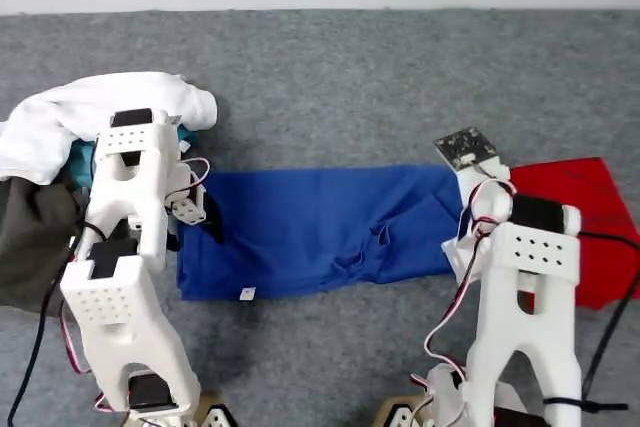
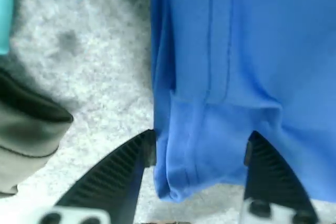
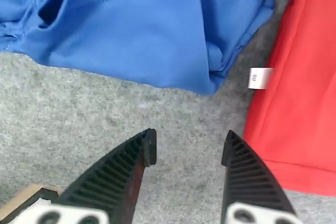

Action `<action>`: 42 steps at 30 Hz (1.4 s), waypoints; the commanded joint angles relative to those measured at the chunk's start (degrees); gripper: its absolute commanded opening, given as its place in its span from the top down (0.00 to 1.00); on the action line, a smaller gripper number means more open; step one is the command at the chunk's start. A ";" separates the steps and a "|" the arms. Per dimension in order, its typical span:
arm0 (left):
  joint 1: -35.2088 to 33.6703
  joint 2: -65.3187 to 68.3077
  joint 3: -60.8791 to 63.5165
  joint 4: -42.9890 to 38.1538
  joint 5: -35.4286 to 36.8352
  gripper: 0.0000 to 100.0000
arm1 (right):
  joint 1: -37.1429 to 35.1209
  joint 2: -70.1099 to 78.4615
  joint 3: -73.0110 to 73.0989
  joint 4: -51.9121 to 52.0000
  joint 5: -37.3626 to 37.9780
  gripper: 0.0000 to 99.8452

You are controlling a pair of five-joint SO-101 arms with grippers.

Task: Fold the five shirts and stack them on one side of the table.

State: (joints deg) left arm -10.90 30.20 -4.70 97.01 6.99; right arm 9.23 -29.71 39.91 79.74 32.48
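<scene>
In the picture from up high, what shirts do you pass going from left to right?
white shirt → blue shirt → red shirt

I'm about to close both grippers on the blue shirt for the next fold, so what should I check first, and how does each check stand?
1. The left gripper is open: ok, its jaws straddle the edge of the blue shirt.
2. The right gripper is open: ok.
3. The right gripper is over the blue shirt: not ok, only the grey mat lies between its jaws.
4. The blue shirt lies flat: not ok, it is creased and bunched near the right arm.
5. The red shirt is apart from the blue one: ok, a strip of mat shows between them in the right wrist view.
</scene>
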 commanded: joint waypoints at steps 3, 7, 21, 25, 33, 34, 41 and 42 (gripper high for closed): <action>0.70 0.09 0.75 -3.34 0.62 0.72 | 0.57 -1.54 2.20 -1.10 -0.44 0.79; 0.88 0.09 3.82 -7.82 0.62 0.75 | 0.66 -1.63 2.29 -1.10 -0.44 0.79; 0.53 -0.18 7.16 -12.48 0.09 0.99 | 0.48 -1.63 2.29 -1.10 -0.44 0.79; 0.44 -0.62 6.90 -11.34 -4.22 0.99 | 0.40 -1.63 2.29 -1.10 -0.44 0.79; -8.09 -0.62 -7.60 3.16 -12.31 0.99 | 0.31 -1.63 2.29 -1.10 -0.44 0.79; -10.11 -0.62 -9.89 3.69 -13.19 0.99 | 0.31 -1.63 2.29 -1.10 -0.44 0.79; -15.38 -0.53 -12.35 3.69 -13.63 0.99 | 0.31 -1.63 2.29 -1.10 -0.44 0.79; -14.15 -0.44 -11.30 3.69 -13.63 0.99 | 0.31 -1.63 2.29 -1.10 -0.44 0.79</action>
State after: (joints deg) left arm -26.02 30.64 -16.13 99.21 -5.93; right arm 9.23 -29.71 42.46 79.12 32.48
